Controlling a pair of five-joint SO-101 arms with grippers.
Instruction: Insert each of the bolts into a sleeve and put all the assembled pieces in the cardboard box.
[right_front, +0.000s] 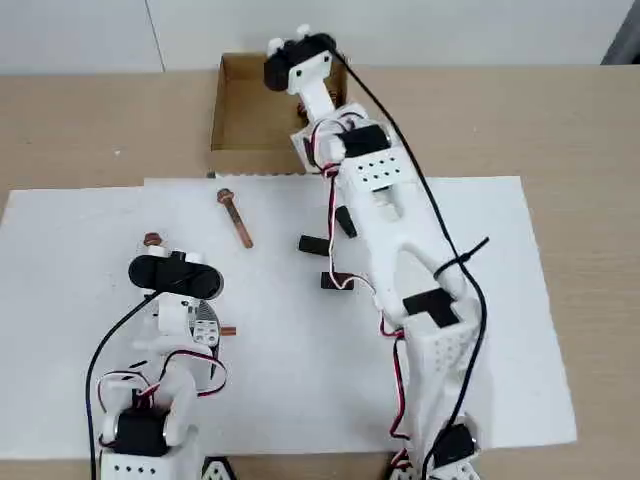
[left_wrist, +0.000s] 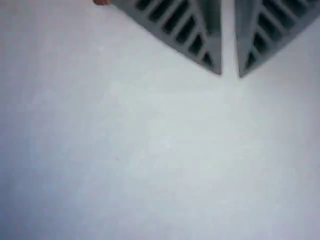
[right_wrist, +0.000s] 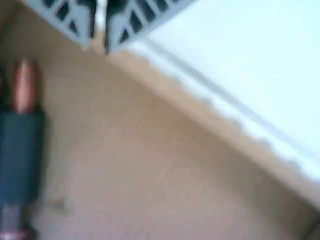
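Note:
My right gripper (right_wrist: 100, 42) hangs shut inside the cardboard box (right_front: 232, 110), close to the wall on the paper's side. One assembled piece (right_wrist: 20, 145), a dark sleeve with a copper bolt through it, lies on the box floor (right_wrist: 150, 165) beside it. My left gripper (left_wrist: 229, 70) is shut with nothing in it, low over the white paper (left_wrist: 150, 160) at the front left. A copper bolt tip (right_front: 228, 330) shows right beside it. One bolt (right_front: 235, 217) lies loose on the paper, another bolt head (right_front: 152, 239) farther left. Two black sleeves (right_front: 313, 244) (right_front: 337, 281) lie mid-paper.
The right arm (right_front: 400, 230) stretches across the paper's right half from the front edge to the box. A third black sleeve (right_front: 345, 222) lies partly under it. The left arm's base (right_front: 140, 440) is at the front left. Bare wooden table (right_front: 580, 130) surrounds the paper.

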